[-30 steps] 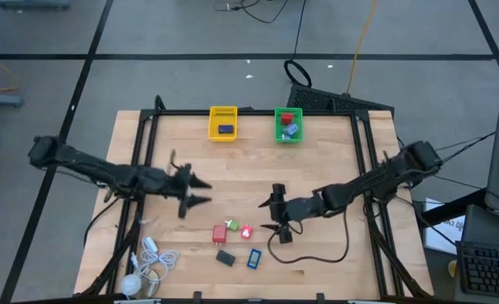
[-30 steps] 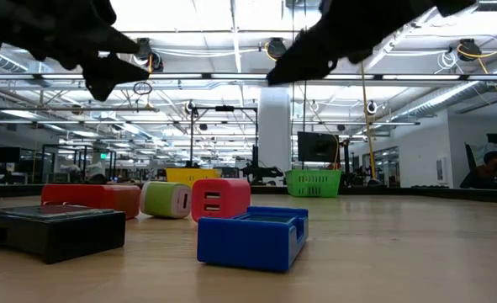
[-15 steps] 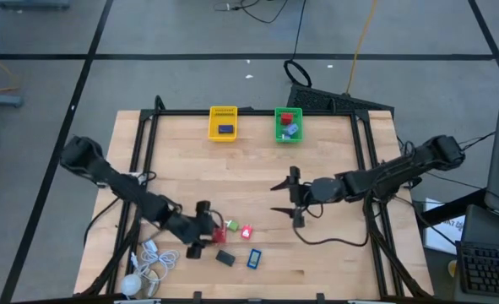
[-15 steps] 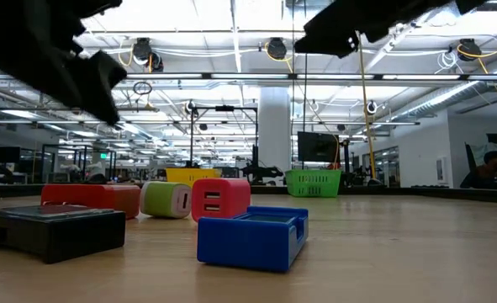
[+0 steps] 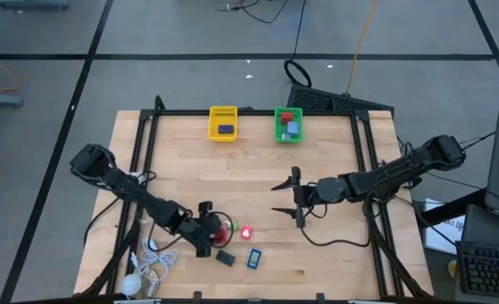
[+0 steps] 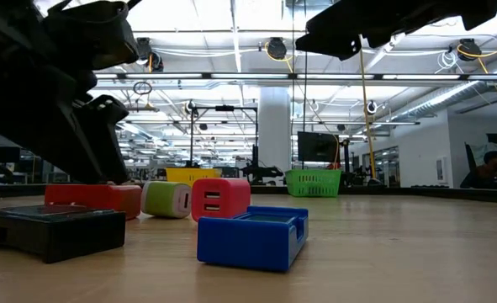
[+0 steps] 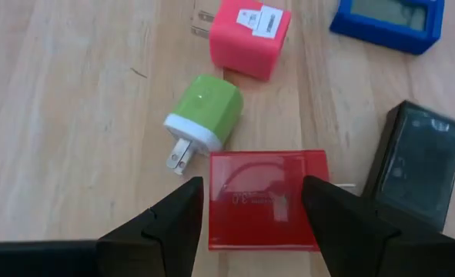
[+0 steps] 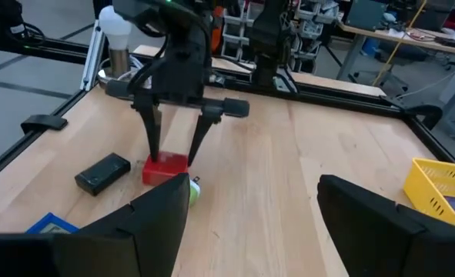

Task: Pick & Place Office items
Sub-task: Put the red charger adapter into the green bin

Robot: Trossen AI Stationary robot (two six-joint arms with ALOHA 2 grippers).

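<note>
Several small office items lie near the table's front: a flat red piece (image 7: 265, 201), a green plug (image 7: 206, 114), a pink cube (image 7: 246, 35), a blue piece (image 5: 254, 257) and a black box (image 5: 225, 257). My left gripper (image 7: 254, 185) is open and points steeply down over the red piece, one finger at each of its ends. My right gripper (image 5: 284, 198) hangs open in the air over the table's middle, with nothing between its fingers. My left gripper comes at the red piece (image 8: 165, 167) from above, its fingers (image 8: 155, 131) slanting down at the piece's two ends. I cannot tell whether the fingertips touch it. The piece lies flat on the table.
A yellow basket (image 5: 223, 122) and a green basket (image 5: 289, 124) stand at the far edge, each with items inside. A white coiled cable (image 5: 152, 260) with a white ball (image 5: 131, 285) lies at the near left corner. A dark cable trails beneath the right arm.
My left gripper has swung from the table's left middle toward the near edge and down onto the item cluster, tipping to point steeply down. My right gripper has drawn back from the items toward the far right and risen a little. The items have kept still.
</note>
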